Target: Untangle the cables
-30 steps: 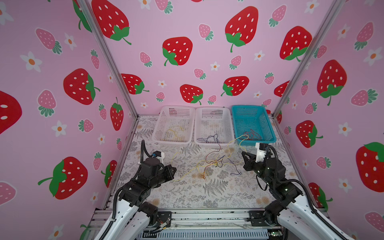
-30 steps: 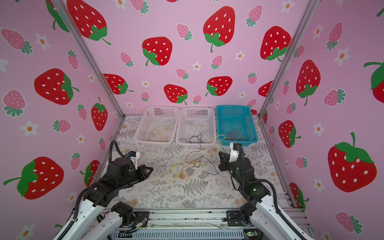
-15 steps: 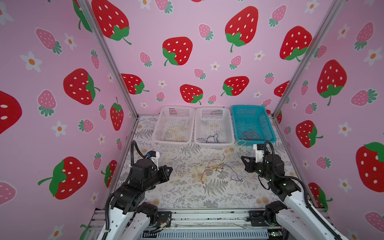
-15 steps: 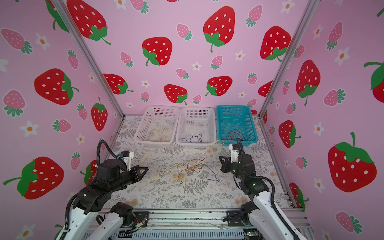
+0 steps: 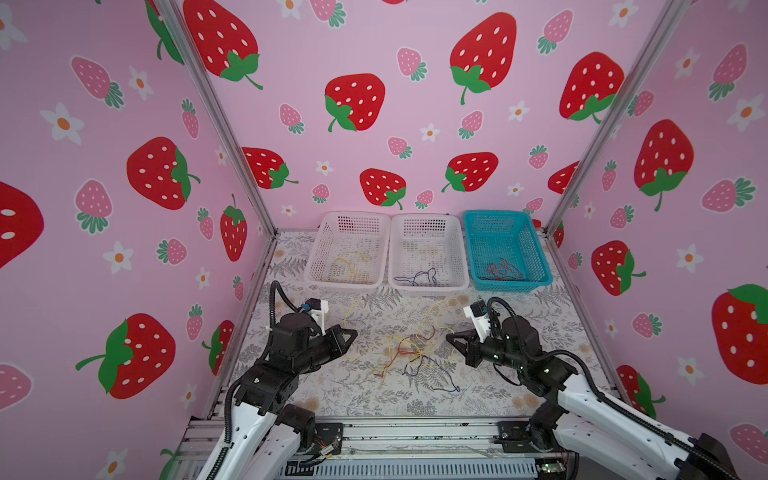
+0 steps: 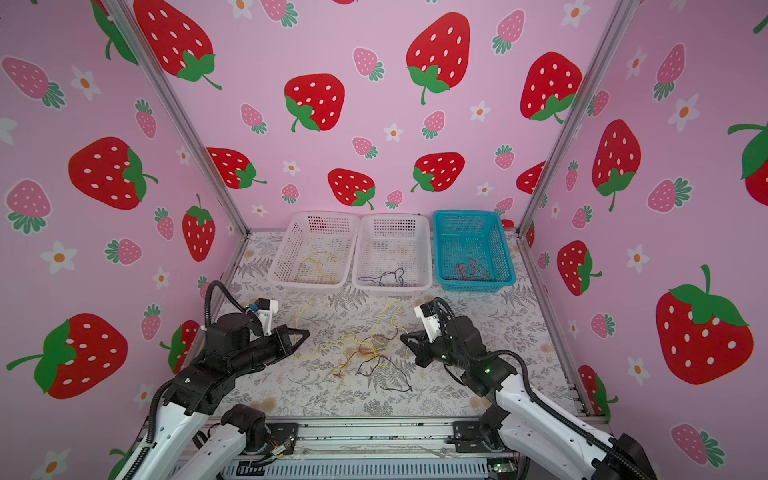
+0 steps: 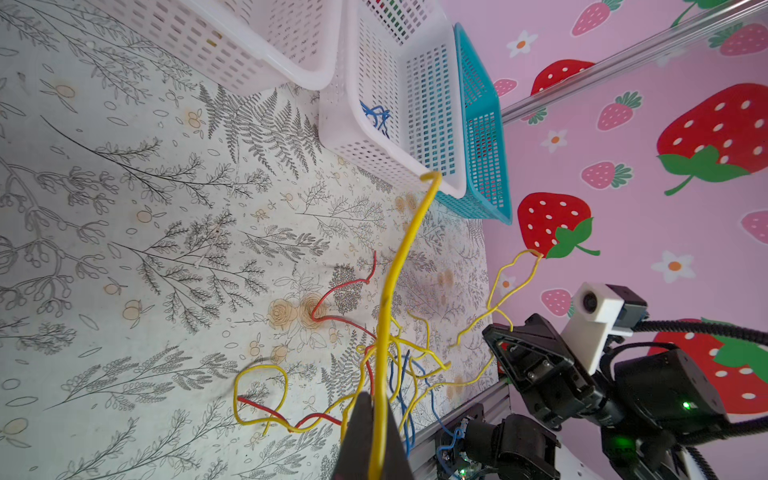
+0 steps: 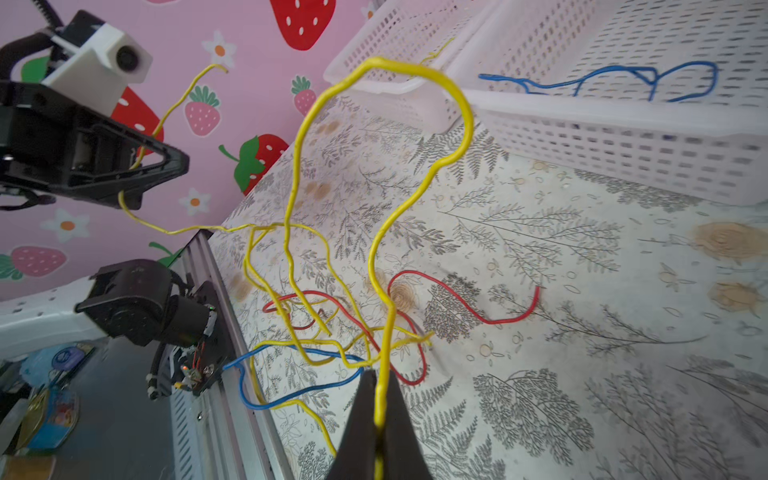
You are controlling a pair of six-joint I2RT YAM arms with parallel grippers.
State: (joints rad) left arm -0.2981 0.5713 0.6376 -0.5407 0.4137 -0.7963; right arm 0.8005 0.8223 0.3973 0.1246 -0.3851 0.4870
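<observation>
A fern-printed desk (image 5: 540, 332) stood inside a booth papered with strawberries, seen from above. A loose tangle of cables (image 5: 409, 356) lay at the middle of the desk, between my two arms. String-thin yellow, red and dark blue wires crossed one another in curly loops.

The left gripper (image 5: 353, 332) sat near the left side of the tangle, its jaws pinched tight on a yellow wire (image 7: 398, 259). In the left wrist view that wire rose out of the closed tips to a hooked free end. The right gripper (image 5: 449, 336) faced it from the other side, likewise clamped on a yellow strand (image 8: 470, 122) that stood up in a tall loop before dropping back toward the knot. I could not tell whether the two held one wire or two. A red wire (image 8: 478, 318) and a blue wire (image 8: 316, 388) lay on the desk, threaded among the yellow ones.

Three baskets stood side by side along the far edge of the desk. The left white basket (image 5: 347, 286) held yellow wires, the middle white basket (image 5: 428, 287) a dark blue one, and the teal basket (image 5: 513, 286) red ones.

I judged the wires to be nearly weightless and springy, keeping their kinks and likely to hook on each other. So thin and smooth a wire could slide through the pads, so it needed a firm pinch. The best hold looked to be near a free end or just outside the knot. A slow pull apart seemed wise, since a quick one might drag the whole bundle along.
</observation>
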